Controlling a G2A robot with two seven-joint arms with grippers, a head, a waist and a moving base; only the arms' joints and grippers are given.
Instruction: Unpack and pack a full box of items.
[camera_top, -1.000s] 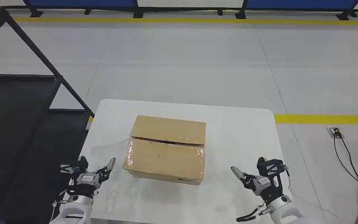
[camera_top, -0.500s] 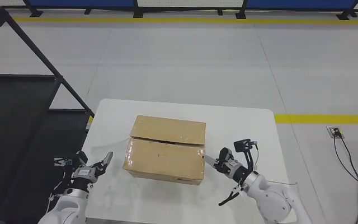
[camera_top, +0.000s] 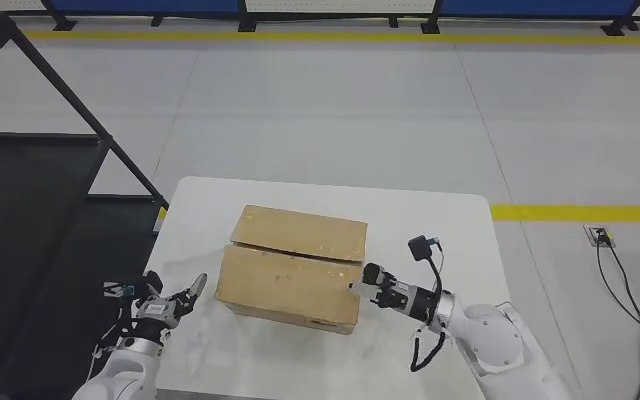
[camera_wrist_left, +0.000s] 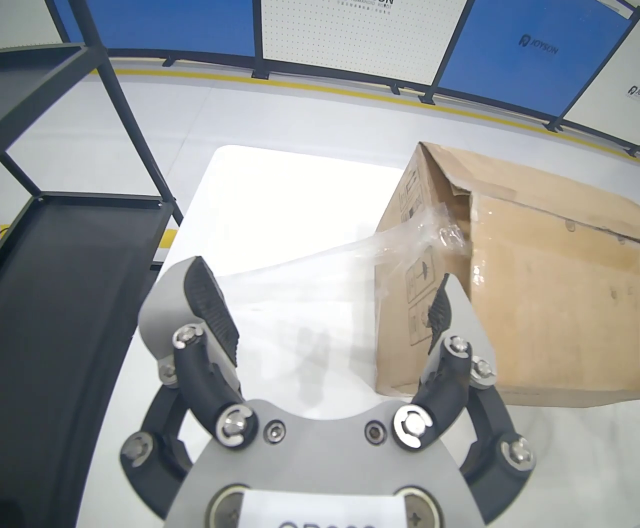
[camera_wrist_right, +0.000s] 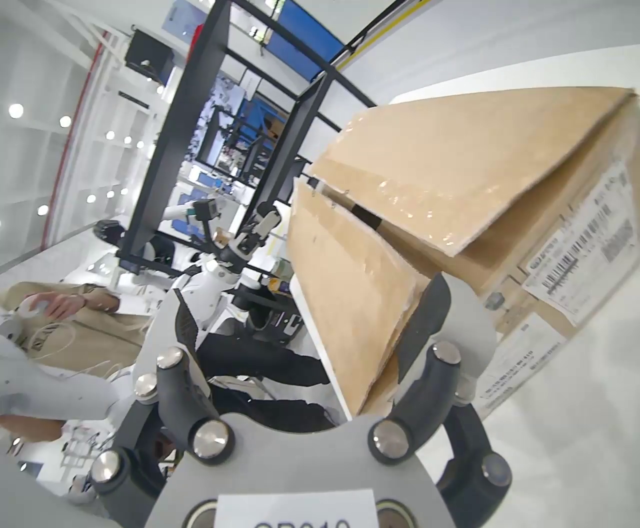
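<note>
A closed brown cardboard box (camera_top: 295, 265) sits mid-table, its two top flaps meeting along a seam. My right gripper (camera_top: 362, 283) is at the box's right end, open, its fingers either side of the near flap's corner (camera_wrist_right: 380, 320). That flap (camera_wrist_right: 345, 280) stands a little raised, with a dark gap at the seam. My left gripper (camera_top: 175, 292) hovers open just off the box's left end (camera_wrist_left: 415, 280), with nothing between its fingers (camera_wrist_left: 210, 305). Loose clear tape (camera_wrist_left: 425, 235) hangs from that end.
The white table (camera_top: 440, 230) has bare surface around the box on all sides. A black metal shelf rack (camera_top: 50, 220) stands close beside the table's left edge, right by my left arm.
My right arm swung left from the table's front right to the box's right end, and its fingers now straddle the near flap's corner. The near flap has lifted slightly. The left arm barely shifted.
</note>
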